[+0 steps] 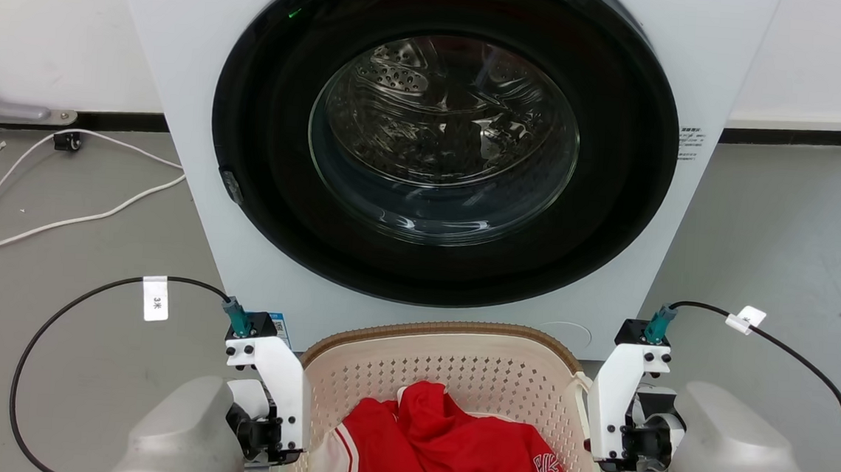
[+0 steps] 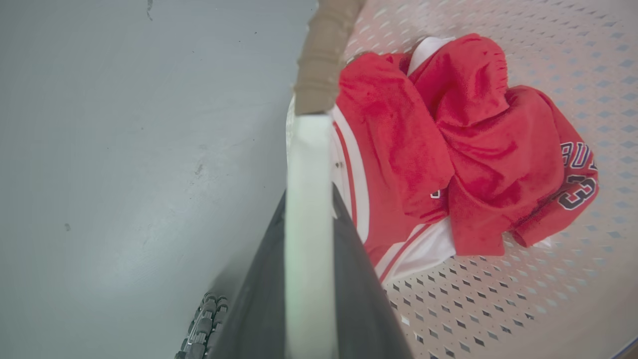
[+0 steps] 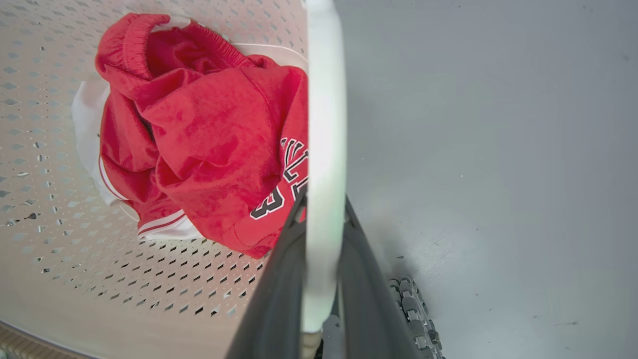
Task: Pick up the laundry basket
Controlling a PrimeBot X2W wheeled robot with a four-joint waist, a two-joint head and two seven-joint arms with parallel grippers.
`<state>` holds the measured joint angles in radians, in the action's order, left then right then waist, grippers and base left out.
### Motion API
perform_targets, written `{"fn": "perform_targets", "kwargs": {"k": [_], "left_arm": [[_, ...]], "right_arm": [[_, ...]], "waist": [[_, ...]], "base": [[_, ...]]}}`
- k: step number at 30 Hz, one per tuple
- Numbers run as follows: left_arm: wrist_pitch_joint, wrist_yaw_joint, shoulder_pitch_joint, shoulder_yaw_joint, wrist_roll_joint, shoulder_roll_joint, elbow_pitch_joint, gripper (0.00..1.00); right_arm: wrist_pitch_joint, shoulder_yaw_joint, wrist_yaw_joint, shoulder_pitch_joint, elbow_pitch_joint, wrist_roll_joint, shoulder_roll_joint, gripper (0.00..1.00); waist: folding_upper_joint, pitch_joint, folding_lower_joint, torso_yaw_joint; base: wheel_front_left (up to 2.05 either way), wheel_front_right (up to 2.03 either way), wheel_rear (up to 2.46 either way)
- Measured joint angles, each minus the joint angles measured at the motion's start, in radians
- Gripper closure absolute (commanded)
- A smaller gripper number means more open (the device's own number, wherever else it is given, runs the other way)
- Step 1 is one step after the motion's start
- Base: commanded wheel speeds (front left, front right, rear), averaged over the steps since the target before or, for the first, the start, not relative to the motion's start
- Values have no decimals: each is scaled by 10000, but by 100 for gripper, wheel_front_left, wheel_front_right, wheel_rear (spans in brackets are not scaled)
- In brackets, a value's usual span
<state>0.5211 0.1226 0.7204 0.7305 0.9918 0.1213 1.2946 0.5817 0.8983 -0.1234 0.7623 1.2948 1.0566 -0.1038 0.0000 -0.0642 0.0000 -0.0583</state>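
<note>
Left hand (image 2: 309,197): two long dark fingers closed on either side of the white plastic side handle (image 2: 309,159) at my left end of the cream, oval, perforated plastic laundry basket (image 1: 443,332). The handle strip runs up between the fingers to the brown woven-look rim (image 2: 324,55).

Right hand (image 3: 324,202): same arrangement, dark fingers clamped on the opposite white handle (image 3: 326,114).

Laundry basket, position: between my two pale forearms, directly in front of the white front-loading washing machine (image 1: 171,100), with its far rim just below the round black-framed glass door (image 1: 442,141). I cannot tell whether its base touches the grey floor (image 1: 783,239).

Contents: one bundle of red sports garments with white trim (image 1: 465,446), a dark printed number on one of them, lying on the perforated bottom.

Other items: a white cable (image 1: 59,222) lying loose on the floor to the left of the machine; a black cable with a white tag (image 1: 67,307) looping from my left wrist, and another (image 1: 817,382) from my right.
</note>
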Motion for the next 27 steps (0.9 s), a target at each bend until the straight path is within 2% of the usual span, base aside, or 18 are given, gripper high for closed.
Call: {"fn": "perform_targets", "kwargs": {"k": [27], "left_arm": [[-8, 0, -41, 163, 247, 10, 10, 100]], "right_arm": [[15, -148, 0, -60, 0, -109, 2, 100]], "waist": [[0, -28, 0, 24]], "base": [[0, 0, 0]]}}
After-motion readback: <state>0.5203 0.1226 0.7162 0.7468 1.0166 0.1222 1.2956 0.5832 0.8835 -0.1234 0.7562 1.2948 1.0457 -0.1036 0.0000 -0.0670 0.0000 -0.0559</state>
